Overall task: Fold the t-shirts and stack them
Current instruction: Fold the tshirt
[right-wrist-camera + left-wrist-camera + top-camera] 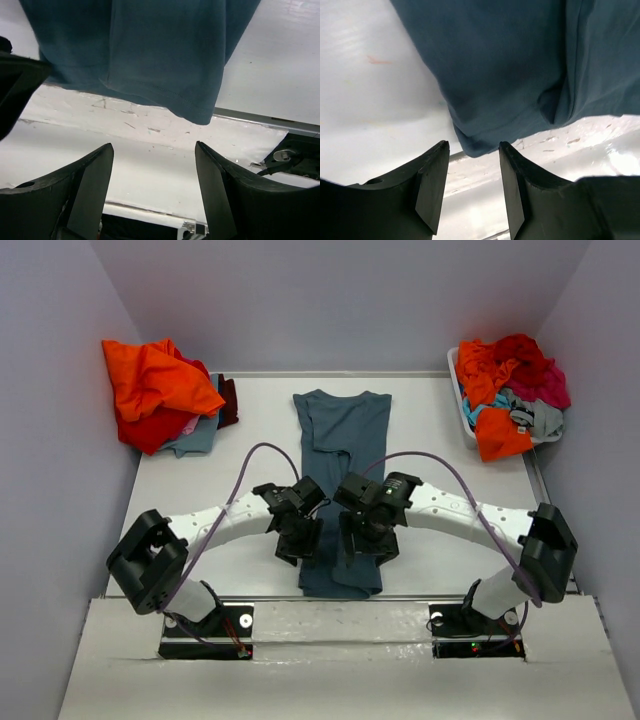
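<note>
A dark slate-blue t-shirt (338,440) lies on the white table, folded into a long narrow strip from the far middle to the near edge. My left gripper (298,546) is open and empty above its near left part. My right gripper (368,546) is open and empty above its near right part. In the left wrist view the shirt's hem corner (475,145) hangs just beyond my open fingertips (440,150). In the right wrist view the hem corner (195,112) lies beyond my wide-open fingers (207,155).
A pile of orange, red and grey shirts (160,395) sits at the far left. A white bin (462,405) at the far right holds orange, red, teal, magenta and grey shirts (510,390). Grey walls enclose the table (200,500).
</note>
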You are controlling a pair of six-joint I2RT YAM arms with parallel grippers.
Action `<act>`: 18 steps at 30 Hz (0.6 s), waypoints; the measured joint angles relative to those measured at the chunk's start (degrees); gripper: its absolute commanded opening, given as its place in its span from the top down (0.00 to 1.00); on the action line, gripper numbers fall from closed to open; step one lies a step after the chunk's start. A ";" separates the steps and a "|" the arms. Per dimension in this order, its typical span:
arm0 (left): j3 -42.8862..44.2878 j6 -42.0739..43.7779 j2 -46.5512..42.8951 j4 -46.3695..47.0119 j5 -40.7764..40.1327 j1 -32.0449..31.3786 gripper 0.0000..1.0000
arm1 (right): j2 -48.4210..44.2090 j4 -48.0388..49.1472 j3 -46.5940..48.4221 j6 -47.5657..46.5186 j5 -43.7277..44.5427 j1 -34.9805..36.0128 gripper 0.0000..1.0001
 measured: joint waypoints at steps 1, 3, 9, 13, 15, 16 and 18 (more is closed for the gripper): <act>0.42 0.07 -0.04 -0.02 -0.26 0.74 0.44 | -0.92 0.00 0.00 0.50 0.48 -0.07 0.28; 1.86 0.94 -0.07 -0.44 -1.01 2.89 0.44 | -2.49 0.04 0.00 1.42 1.42 -0.72 0.28; 5.57 4.00 0.57 -0.59 -2.10 8.20 0.44 | -3.72 2.54 -3.48 2.16 1.70 -3.52 0.29; 9.88 6.12 4.48 -0.52 -2.60 10.62 0.44 | -2.03 4.24 -5.79 1.90 1.27 -6.03 0.29; 12.79 7.08 7.41 -0.31 -2.82 11.10 0.44 | 0.04 5.07 -5.16 1.53 1.64 -7.50 0.29; 13.90 7.45 8.52 -0.11 -2.89 11.28 0.44 | 1.07 5.53 -4.55 1.33 1.95 -8.09 0.29; 16.61 8.00 11.30 -0.09 -2.93 11.89 0.44 | 2.19 6.01 -2.82 1.01 2.64 -9.90 0.29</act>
